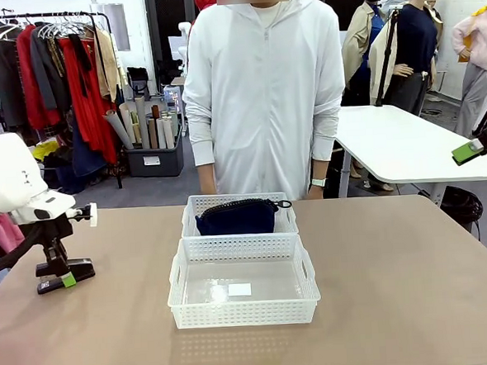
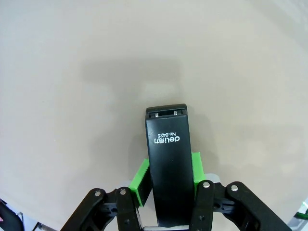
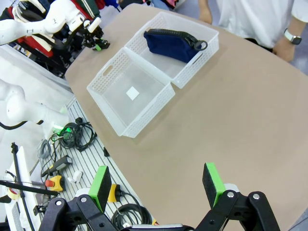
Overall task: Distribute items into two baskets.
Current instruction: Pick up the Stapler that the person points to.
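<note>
The black stapler (image 2: 168, 159) with white print sits between the green pads (image 2: 141, 180) of my left gripper (image 2: 168, 175), which is shut on it low over the bare tabletop. From the front, this gripper (image 1: 65, 279) is at the table's left side. The navy pouch (image 1: 237, 217) lies in the smaller, far basket (image 1: 197, 206). The larger near basket (image 1: 243, 312) holds nothing; a white label (image 1: 239, 289) marks its base. My right gripper (image 3: 156, 185) hangs open and high, off the table's right side (image 1: 471, 149), looking down on both baskets (image 3: 144, 120) and the pouch (image 3: 171, 43).
A person in a white hooded jacket (image 1: 263, 90) stands at the far edge behind the baskets, hands down. Bare tabletop (image 1: 399, 289) spreads on either side of the baskets. Cables and tools (image 3: 72, 139) lie on a rail below the table's edge.
</note>
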You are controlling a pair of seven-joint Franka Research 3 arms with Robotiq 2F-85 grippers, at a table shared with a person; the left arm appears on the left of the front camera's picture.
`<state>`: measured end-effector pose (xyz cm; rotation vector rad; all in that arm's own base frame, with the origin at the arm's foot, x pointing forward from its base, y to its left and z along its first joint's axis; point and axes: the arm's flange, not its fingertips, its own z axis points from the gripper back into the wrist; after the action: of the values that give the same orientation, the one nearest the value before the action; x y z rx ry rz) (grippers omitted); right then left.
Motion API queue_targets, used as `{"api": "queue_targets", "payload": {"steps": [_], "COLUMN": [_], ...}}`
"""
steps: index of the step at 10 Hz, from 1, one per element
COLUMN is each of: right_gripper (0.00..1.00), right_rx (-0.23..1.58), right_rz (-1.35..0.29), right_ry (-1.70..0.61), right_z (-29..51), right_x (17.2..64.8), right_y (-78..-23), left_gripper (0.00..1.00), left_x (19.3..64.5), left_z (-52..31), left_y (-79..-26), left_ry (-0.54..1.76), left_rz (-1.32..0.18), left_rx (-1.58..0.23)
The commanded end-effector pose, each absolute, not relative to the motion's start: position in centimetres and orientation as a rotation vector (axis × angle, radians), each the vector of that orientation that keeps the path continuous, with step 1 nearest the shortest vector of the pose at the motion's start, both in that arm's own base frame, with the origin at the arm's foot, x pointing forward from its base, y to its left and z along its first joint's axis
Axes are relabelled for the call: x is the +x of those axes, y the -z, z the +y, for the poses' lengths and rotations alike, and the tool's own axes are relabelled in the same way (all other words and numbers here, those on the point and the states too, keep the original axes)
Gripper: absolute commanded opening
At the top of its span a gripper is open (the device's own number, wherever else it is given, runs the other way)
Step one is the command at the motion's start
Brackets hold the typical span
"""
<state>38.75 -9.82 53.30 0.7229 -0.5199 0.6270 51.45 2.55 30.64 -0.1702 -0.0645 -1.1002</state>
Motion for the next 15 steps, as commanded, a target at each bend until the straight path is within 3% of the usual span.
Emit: {"api": "queue_targets", "payload": {"steps": [1,10,15], "right_gripper": [1.00,1.00,1.00], "right_rx": [0.724,0.724,0.724], "right_rz": [-0.521,-0.521,-0.521], "right_ry": [-0.627,-0.627,-0.627], "right_z": [-9.7,-9.7,-9.7], "right_x": [38.7,38.7,38.7], "right_y": [-53.4,-53.4,-53.4], "left_gripper": [0.00,0.00,0.00], "left_x": [51.5,51.5,48.3], "left_z": [2.6,2.4,0.3], "left_y": [-30.6,-30.7,-43.2], "left_ry": [1.109,1.102,1.132], "left_rz": [-0.068,-0.065,-0.141], "left_rx": [-0.170,-0.169,-0.041]}}
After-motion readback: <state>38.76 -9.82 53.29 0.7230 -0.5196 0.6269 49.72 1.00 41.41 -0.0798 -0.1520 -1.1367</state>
